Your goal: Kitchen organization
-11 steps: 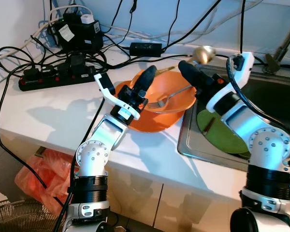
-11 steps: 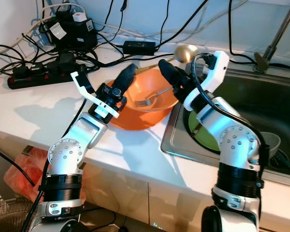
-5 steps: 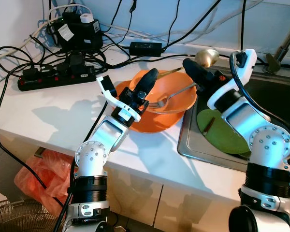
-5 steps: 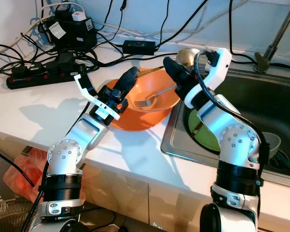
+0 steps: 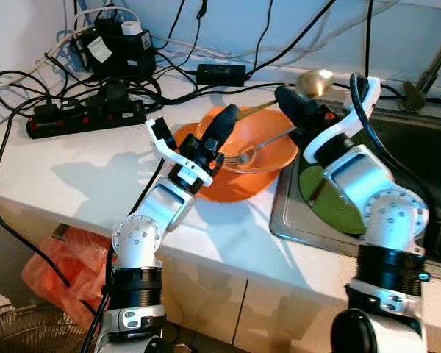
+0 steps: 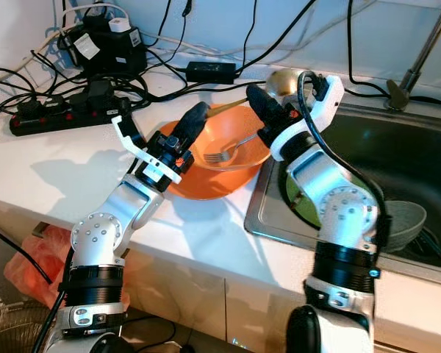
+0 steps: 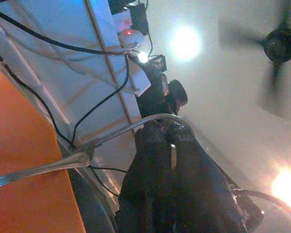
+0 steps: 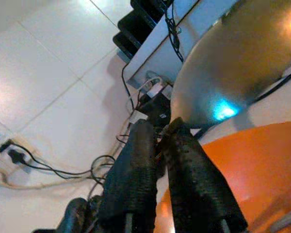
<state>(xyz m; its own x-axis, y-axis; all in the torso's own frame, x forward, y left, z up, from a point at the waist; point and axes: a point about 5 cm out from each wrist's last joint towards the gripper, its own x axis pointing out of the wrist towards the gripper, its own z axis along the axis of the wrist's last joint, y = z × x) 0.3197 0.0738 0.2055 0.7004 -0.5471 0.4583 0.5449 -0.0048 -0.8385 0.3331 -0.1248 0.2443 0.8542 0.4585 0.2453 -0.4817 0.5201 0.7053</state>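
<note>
While held, ladle [image 5: 251,153] meets right hand [image 5: 292,112].

White countertop [image 5: 73,169], power strips and tangled black cables [image 5: 88,110] at 10 o'clock. Steel sink [image 6: 397,176] at 3 o'clock. Pale wall [image 5: 294,29] behind. Orange bag [image 5: 55,265] at 8 o'clock.
</note>
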